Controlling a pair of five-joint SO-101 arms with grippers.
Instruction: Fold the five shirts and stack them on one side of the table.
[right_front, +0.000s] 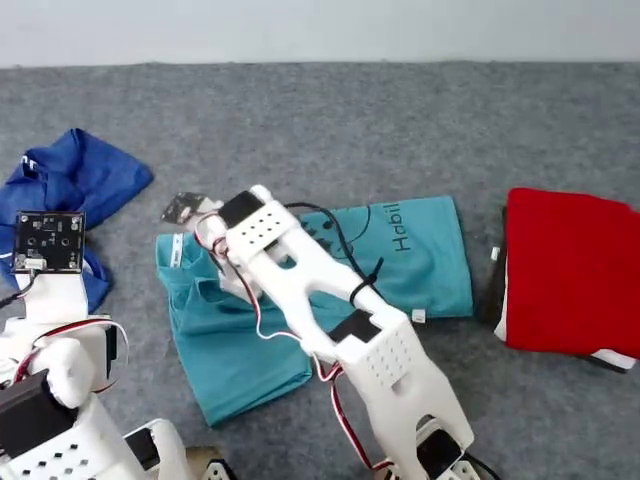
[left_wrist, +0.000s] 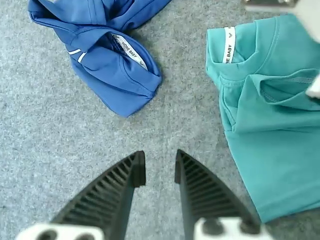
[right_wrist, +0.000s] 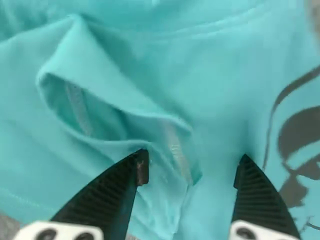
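From above, a teal cotton shirt (right_front: 245, 350) lies mid-table on the grey felt table cover (right_front: 330, 120), with the white right arm (right_front: 330, 300) stretched over it. A crumpled blue shirt (right_front: 75, 180) sits far left and a folded red shirt (right_front: 570, 270) at the right edge.

The left wrist camera adds the left gripper (left_wrist: 160, 167), slightly parted and empty above bare felt between the blue shirt (left_wrist: 110, 65) and the teal one (left_wrist: 270, 130).

The right wrist camera shows the right gripper (right_wrist: 192, 172) spread wide, straddling a raised teal fold (right_wrist: 125, 120) beside a dark print (right_wrist: 300, 135).

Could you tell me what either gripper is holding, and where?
Nothing: the right gripper is open over the teal shirt; the left gripper, open over carpet.
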